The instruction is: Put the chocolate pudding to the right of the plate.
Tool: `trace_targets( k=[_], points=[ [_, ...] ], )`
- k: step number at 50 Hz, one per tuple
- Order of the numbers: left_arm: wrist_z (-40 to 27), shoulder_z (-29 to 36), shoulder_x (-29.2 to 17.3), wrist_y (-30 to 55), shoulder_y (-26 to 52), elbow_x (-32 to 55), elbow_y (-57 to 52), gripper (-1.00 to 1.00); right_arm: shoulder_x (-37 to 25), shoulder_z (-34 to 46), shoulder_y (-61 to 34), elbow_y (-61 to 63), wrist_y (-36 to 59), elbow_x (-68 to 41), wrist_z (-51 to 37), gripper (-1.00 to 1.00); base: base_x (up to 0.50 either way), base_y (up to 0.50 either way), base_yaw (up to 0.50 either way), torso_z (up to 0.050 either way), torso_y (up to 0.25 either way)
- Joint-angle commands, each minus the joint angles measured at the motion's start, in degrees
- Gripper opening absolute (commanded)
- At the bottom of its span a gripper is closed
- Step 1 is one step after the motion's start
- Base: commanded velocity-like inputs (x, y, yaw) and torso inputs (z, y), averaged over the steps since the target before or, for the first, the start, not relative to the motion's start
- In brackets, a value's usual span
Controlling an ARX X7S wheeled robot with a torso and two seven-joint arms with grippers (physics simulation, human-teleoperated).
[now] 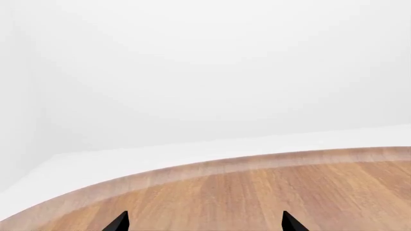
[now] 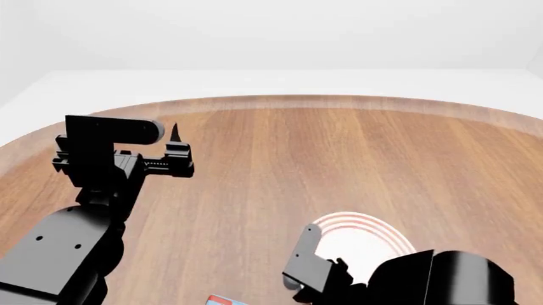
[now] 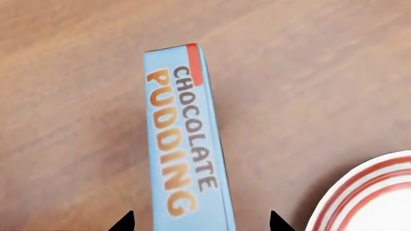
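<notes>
Right arm poised over the pudding, grasp not yet made; main risk is a bad pinch on the narrow top.

Left to right in the head view: my left gripper (image 2: 174, 149) hovers over bare table (image 2: 339, 152), fingers spread with nothing between them, well away from the work. The chocolate pudding (image 3: 186, 144) sits on the wood at the near edge, just left of the plate (image 3: 369, 192), only its corner showing under my right arm. In the wrist view my right gripper (image 3: 200, 222) has its tips apart, straddling the carton's narrow blue top. I judge the carton could tip or twist if I close off-centre, and carrying it rightwards low could clip the plate rim.
</notes>
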State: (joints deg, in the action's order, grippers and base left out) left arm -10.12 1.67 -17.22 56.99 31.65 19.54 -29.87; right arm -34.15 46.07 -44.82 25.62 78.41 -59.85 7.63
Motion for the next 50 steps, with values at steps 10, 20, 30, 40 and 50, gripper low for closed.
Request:
trace_targets(
  k=[10,20,30,40,50],
  points=[
    [-0.4,0.17,-0.23,0.26,0.07,0.52,-0.42,1.0,1.03,7.92,0.9,-5.45,-3.55,5.36,3.87,1.0,0.0,0.0,0.0,0.0,0.0],
    [-0.53,0.34,-0.32,-0.02,0.09,0.65,-0.21,1.0,1.2,10.23,1.08,-6.93,-3.96,6.65,4.52,1.0,0.0,0.0,0.0,0.0,0.0],
    [-0.67,0.31,-0.37,-0.35,-0.14,0.85,-0.13,1.0,1.32,10.52,1.15,-7.18,-4.0,6.96,3.58,-1.0,0.0,0.0,0.0,0.0,0.0],
    [-0.85,0.09,-0.56,-0.63,-0.58,1.03,-0.25,1.0,1.11,9.46,0.64,-6.07,-4.19,6.34,2.61,-1.0,0.0,0.0,0.0,0.0,0.0],
    [-1.0,0.11,-0.66,-0.7,-0.49,1.26,-0.21,1.0,-0.72,-3.65,-5.17,4.87,0.7,-4.43,-5.58,-1.0,0.0,0.0,0.0,0.0,0.0]
  ],
)
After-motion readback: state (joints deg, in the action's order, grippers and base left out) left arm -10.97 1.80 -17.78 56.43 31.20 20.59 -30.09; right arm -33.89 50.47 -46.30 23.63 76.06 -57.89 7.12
